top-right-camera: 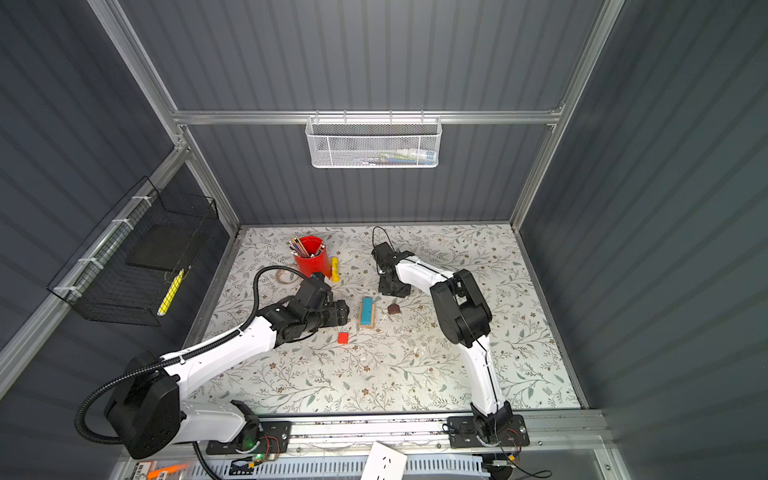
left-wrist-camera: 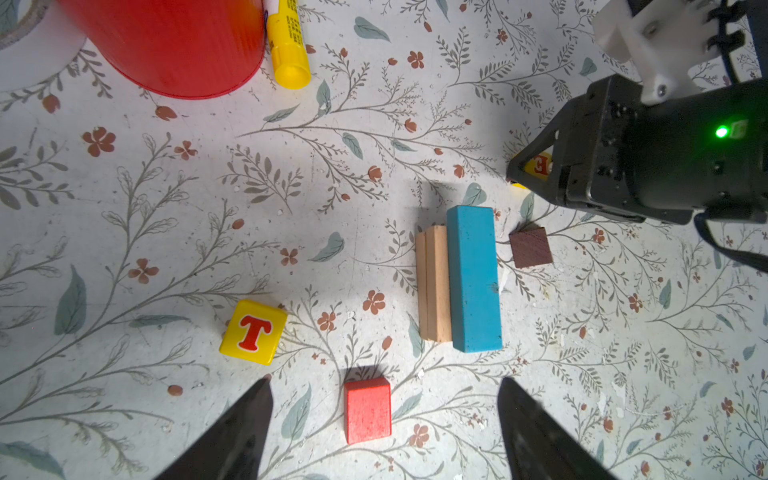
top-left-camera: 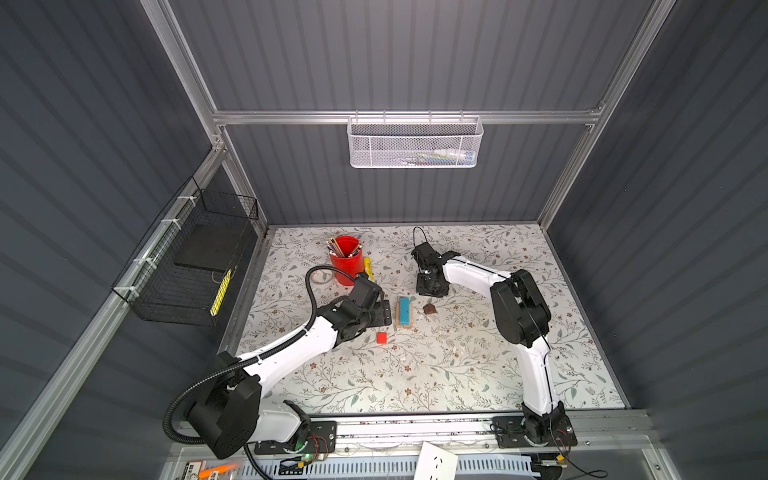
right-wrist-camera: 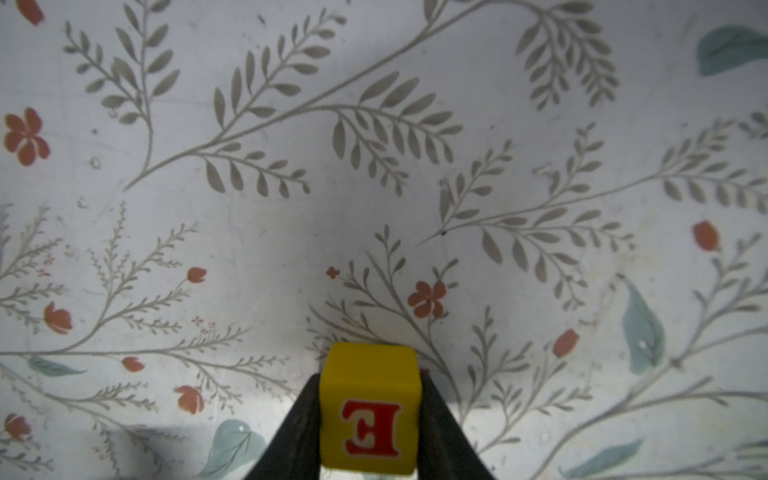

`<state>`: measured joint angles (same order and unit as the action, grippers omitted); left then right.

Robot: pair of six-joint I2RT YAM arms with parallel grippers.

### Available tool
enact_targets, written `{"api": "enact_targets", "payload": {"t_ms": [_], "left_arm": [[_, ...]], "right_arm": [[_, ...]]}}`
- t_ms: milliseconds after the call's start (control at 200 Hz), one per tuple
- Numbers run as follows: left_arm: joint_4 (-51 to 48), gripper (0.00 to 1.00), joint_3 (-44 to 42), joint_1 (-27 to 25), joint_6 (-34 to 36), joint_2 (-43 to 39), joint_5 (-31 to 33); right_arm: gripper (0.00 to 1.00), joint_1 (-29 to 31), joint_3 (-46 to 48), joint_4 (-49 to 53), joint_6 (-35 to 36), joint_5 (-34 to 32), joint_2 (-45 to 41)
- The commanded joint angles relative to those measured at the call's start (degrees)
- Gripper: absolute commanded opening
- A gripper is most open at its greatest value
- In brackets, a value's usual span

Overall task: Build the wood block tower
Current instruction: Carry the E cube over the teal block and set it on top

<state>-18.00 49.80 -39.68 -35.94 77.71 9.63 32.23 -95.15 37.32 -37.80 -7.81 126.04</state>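
A blue plank [left-wrist-camera: 473, 278] lies on tan planks [left-wrist-camera: 434, 282] mid-table; the blue plank [top-left-camera: 404, 311] [top-right-camera: 366, 310] shows in both top views. Just beside it is the dark brown peaked piece [top-left-camera: 429, 309] [left-wrist-camera: 530, 247]. In front of my left gripper [left-wrist-camera: 385, 383] [top-left-camera: 380, 313] lies a red cube [left-wrist-camera: 368, 409] [top-left-camera: 382, 338]. That gripper is open and holds nothing. A yellow T cube [left-wrist-camera: 253, 331] sits off to its side. Behind the planks, my right gripper [right-wrist-camera: 370, 374] [top-left-camera: 430, 286] is shut on a yellow E cube [right-wrist-camera: 370, 409] [left-wrist-camera: 540, 164], low at the table.
A red pencil cup [top-left-camera: 345, 259] [left-wrist-camera: 174, 45] and a yellow tube stick [top-left-camera: 368, 268] [left-wrist-camera: 289, 45] stand at the back left of the floral table. A white mesh basket [top-left-camera: 413, 143] hangs on the back wall. On the left wall hangs a black wire basket [top-left-camera: 195, 266].
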Motion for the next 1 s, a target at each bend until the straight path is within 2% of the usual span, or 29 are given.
{"api": "enact_targets", "payload": {"t_ms": [0, 195, 495, 705, 996], "left_arm": [[-0.9, 0.85, 1.2, 0.3, 0.7, -0.5, 0.9], [-1.9, 0.85, 0.6, 0.3, 0.3, -2.3, 1.8], [-4.8, 0.86, -2.2, 0.3, -1.7, -7.6, 4.8], [-6.2, 0.86, -4.6, 0.3, -3.7, -11.0, 6.5], [-8.0, 0.86, -6.4, 0.3, -4.9, -14.1, 8.8]], "right_arm": [[0.31, -0.1, 0.9, 0.3, 0.7, 0.4, -1.5], [0.27, 0.1, 2.1, 1.2, 2.1, -0.5, -5.0], [0.26, 2.2, 6.2, 3.4, 0.6, -0.3, -12.0], [0.26, 6.0, 6.1, 5.6, -3.3, -0.3, -14.0], [0.27, 12.3, 4.1, 7.0, -8.3, -1.5, -12.5]]}}
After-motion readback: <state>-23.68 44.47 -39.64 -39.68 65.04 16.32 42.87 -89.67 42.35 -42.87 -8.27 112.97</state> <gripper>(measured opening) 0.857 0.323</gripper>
